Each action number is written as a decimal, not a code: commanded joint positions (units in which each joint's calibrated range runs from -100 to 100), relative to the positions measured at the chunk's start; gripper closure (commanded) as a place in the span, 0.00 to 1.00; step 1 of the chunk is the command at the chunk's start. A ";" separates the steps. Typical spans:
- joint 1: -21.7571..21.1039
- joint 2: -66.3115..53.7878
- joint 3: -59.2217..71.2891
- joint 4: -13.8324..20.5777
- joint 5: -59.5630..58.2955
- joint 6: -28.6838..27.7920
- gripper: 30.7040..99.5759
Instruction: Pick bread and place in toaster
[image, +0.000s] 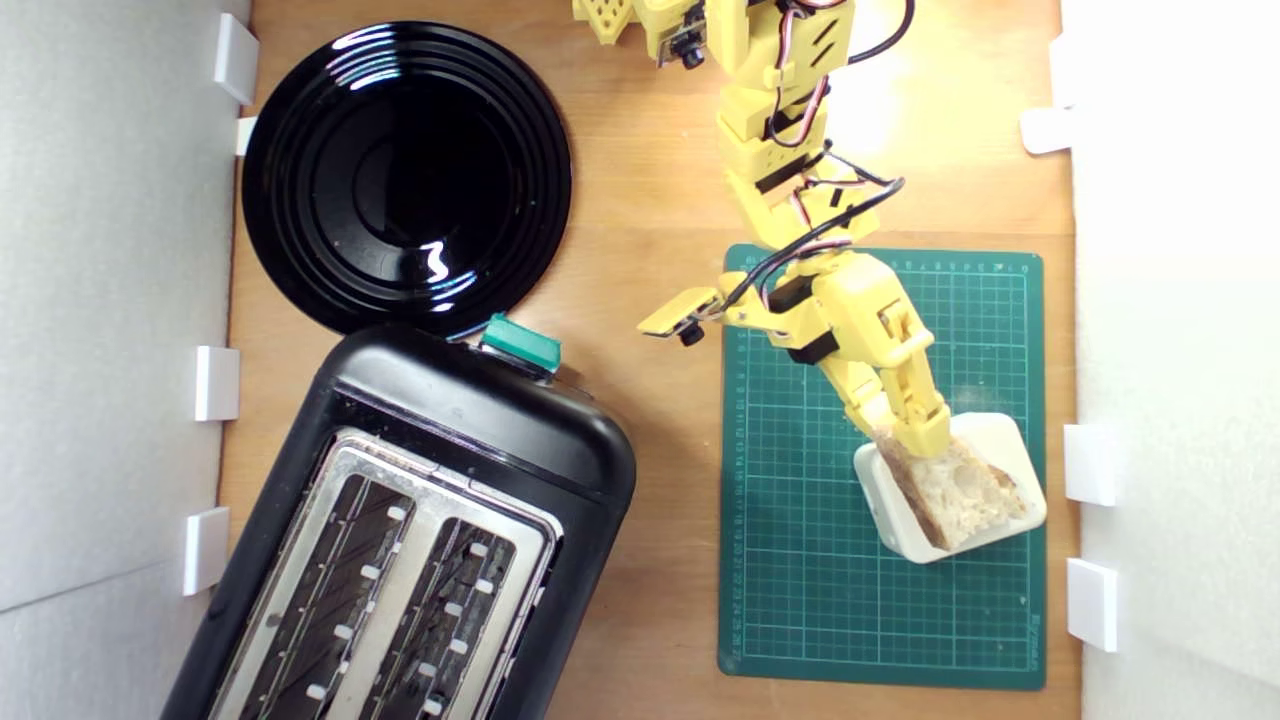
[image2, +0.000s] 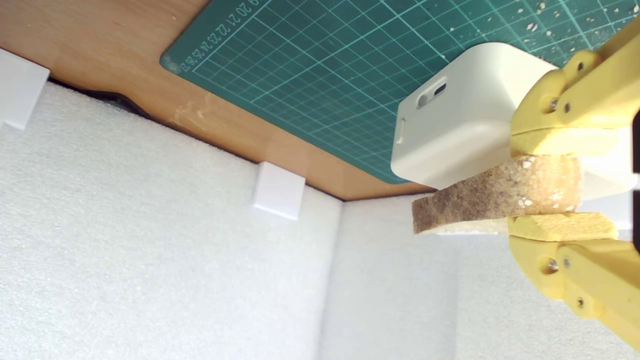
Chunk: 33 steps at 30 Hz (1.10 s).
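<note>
A: What do you have in the exterior view?

B: Your yellow claw (image: 915, 438) reaches down over the green cutting mat (image: 800, 560) and is closed on the bread (image: 960, 492), gripping the slice at its crust end. The bread sits over the cream block (image: 1000, 432) near the middle of the mat's right edge in the exterior view; you cannot tell here whether it touches the block. The toaster (image: 480, 420) lies well apart on the exterior view's left, tilted on the wooden surface (image: 650, 200), both slots showing, its teal lever knob (image: 520, 345) facing the black plate (image: 405, 175) just beside it.

A: And the wrist view?

B: You see the claw (image2: 560, 187) clamped on the bread (image2: 480, 197), one pad above the crust and one below. The slice sticks out edge-on, brown crust toward the camera. The cream block (image2: 460, 125) is right behind it on the mat (image2: 325, 60), and white foam walls (image2: 150, 250) border the surface.
</note>
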 joint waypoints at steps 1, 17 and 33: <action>-0.39 -1.20 -1.87 -0.20 -1.38 0.09 0.63; 1.46 -32.48 -1.78 0.98 25.33 0.51 0.63; 3.80 -59.60 -5.05 3.88 54.51 7.52 0.63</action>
